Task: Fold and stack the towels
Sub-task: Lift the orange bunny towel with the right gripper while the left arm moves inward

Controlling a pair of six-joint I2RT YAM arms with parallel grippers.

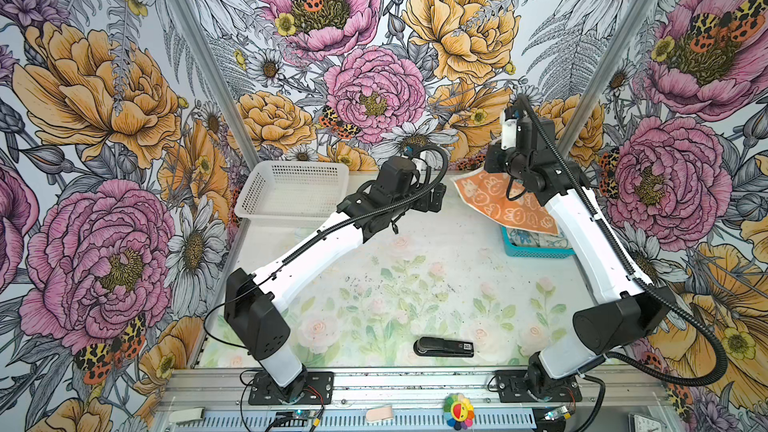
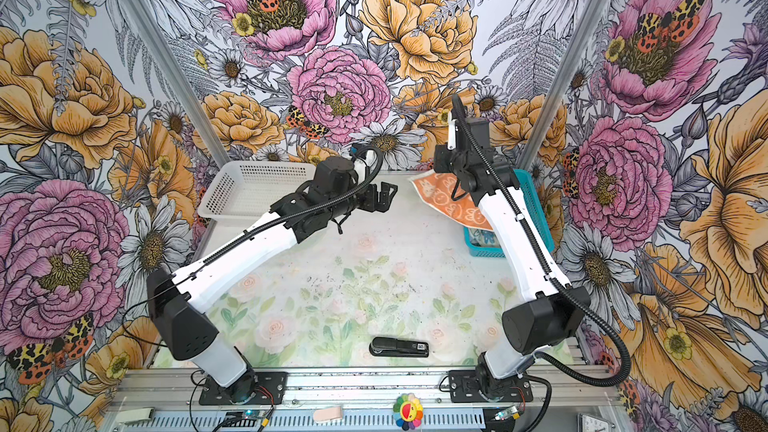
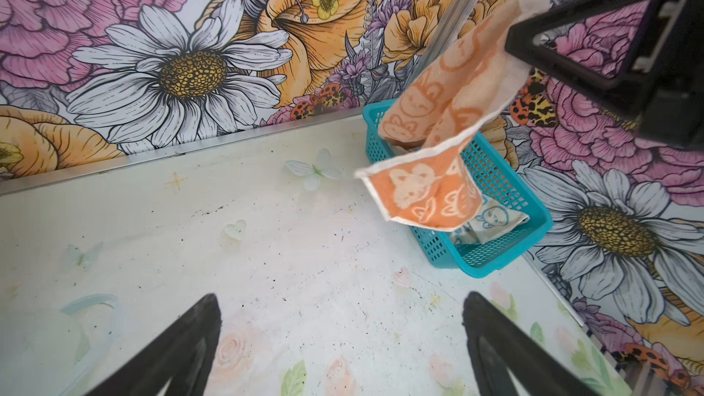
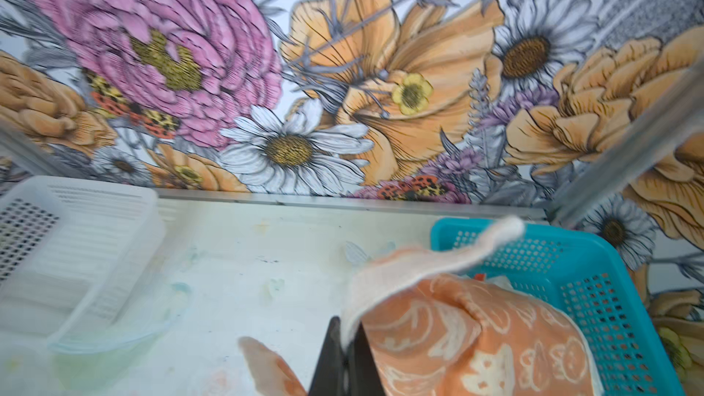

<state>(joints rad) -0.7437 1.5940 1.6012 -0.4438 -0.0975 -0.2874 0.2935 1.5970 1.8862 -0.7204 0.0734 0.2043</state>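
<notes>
An orange towel point(image 1: 505, 207) point(image 2: 455, 203) with pale bunny prints hangs in the air over the teal basket point(image 1: 536, 250) point(image 3: 495, 260) at the back right. My right gripper point(image 4: 348, 327) is shut on its cream hem, and the cloth point(image 4: 476, 337) drapes down beside the fingers. The left wrist view shows this towel point(image 3: 430, 192) dangling with one corner curled outward. A cream towel with blue print point(image 3: 491, 219) lies inside the basket. My left gripper point(image 1: 436, 199) point(image 3: 341, 302) is open and empty above the back middle of the table, left of the orange towel.
A white perforated basket point(image 1: 291, 189) point(image 4: 57, 241) stands at the back left. A black stapler point(image 1: 444, 347) point(image 2: 399, 347) lies near the table's front edge. The floral walls and metal posts close in the back and sides.
</notes>
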